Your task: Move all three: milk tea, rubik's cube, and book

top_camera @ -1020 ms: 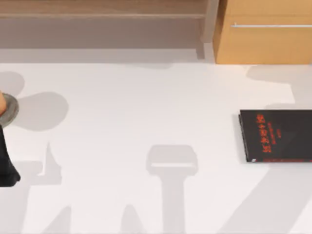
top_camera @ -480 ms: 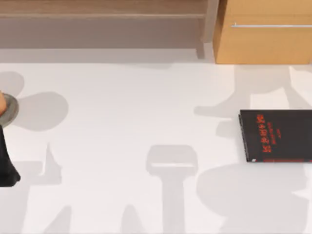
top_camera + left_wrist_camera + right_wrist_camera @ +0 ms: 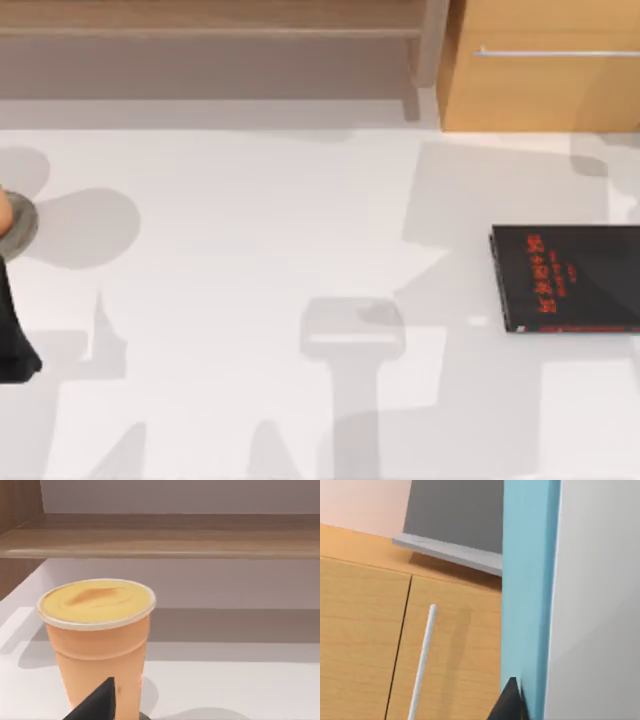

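**Right gripper against the book, left gripper beside the milk tea**

Right gripper status: one dark fingertip is seen in the right wrist view, pressed against the teal-blue cover of the book. The book is shown edge-on and close to the camera, with its white page edges beside the cover. Whether the jaws are clamped on it cannot be told. A wooden cabinet with a slim metal handle is seen behind the book.

Left gripper status: one dark fingertip is seen in the left wrist view, directly in front of the milk tea. The opening of the jaws cannot be told. The cup is upright on the white table, below a wooden shelf.

In the top view, a sliver of the milk tea is seen at the table's far left edge, on a flat grey disc. The left arm is seen just below it. A black book with red lettering lies flat at the right side of the table
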